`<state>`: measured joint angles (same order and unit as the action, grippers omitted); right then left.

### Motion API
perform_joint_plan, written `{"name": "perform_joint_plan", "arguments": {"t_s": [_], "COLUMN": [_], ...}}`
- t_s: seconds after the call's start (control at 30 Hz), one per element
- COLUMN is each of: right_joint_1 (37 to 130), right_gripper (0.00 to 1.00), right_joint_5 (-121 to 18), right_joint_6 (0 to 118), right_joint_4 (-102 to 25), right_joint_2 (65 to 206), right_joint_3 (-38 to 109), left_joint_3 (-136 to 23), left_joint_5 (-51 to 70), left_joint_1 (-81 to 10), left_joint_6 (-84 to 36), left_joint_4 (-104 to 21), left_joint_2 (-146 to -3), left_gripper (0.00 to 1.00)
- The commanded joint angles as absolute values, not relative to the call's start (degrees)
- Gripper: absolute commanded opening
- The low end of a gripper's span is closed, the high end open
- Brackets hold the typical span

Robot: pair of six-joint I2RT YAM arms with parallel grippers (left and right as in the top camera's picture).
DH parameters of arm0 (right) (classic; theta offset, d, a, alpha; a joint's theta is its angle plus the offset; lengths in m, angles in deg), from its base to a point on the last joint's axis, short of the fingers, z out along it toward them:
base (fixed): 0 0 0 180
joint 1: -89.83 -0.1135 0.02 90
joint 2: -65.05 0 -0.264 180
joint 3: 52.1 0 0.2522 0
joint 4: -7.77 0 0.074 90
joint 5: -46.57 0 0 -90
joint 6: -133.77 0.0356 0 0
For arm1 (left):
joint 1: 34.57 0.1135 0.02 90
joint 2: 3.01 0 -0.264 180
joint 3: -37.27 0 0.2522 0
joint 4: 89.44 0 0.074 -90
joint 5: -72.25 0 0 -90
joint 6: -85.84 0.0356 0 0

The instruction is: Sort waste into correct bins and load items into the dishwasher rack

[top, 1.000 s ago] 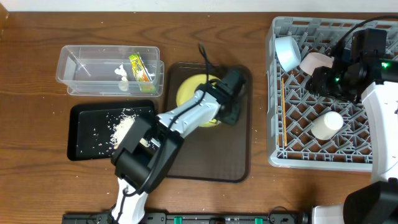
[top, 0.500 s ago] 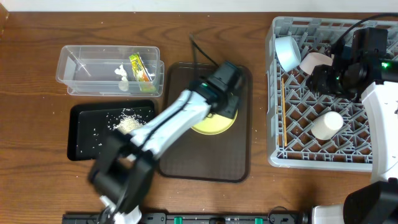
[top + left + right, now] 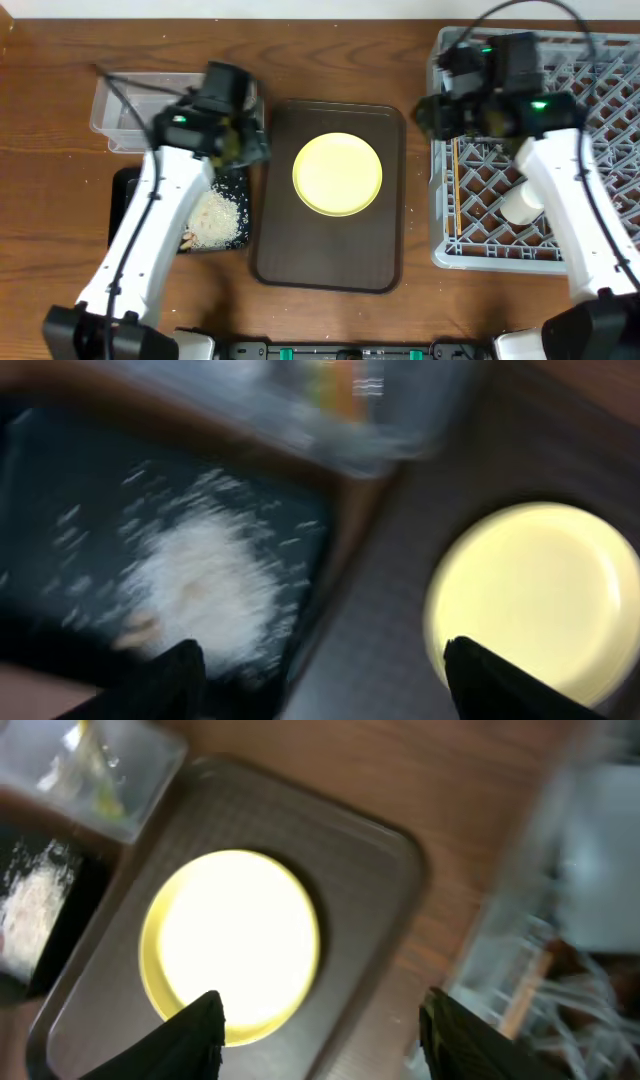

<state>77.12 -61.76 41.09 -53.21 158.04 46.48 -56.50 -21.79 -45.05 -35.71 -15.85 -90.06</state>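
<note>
L arm (image 3: 150,225) off plate (image 3: 338,175); wrapper (image 3: 345,378) txt blurred

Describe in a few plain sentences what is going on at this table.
Neither arm holds anything. The yellow plate lies alone on the brown tray. The left fingers hover open near the black tray of rice scraps; the right fingers hang open at the left edge of the rack, facing the plate.
</note>
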Motion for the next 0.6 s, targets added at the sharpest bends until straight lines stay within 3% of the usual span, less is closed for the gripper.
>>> {"name": "perform_joint_plan", "arguments": {"t_s": [0.0, 0.2, 0.57], "right_joint_1": [72.27, 66.59, 65.43], "right_gripper": [0.61, 0.63, 0.55], "right_joint_5": [-59.48, -51.46, -51.35], "right_joint_6": [40.07, 45.66, 51.54], "right_joint_4": [-52.60, -52.25, -51.79], "right_joint_2": [162.04, 170.89, 185.71], "right_joint_3": [47.11, 47.11, 47.11], "left_joint_3": [-56.72, -56.61, -56.61], "left_joint_5": [-22.73, -22.75, -22.75], "left_joint_1": [-39.84, -35.21, -35.06], "left_joint_6": [-41.00, -41.11, -41.11], "left_joint_4": [-13.05, -10.28, -9.93], "left_joint_2": [-89.05, -89.05, -89.05], "left_gripper": [0.81, 0.84, 0.85]}}
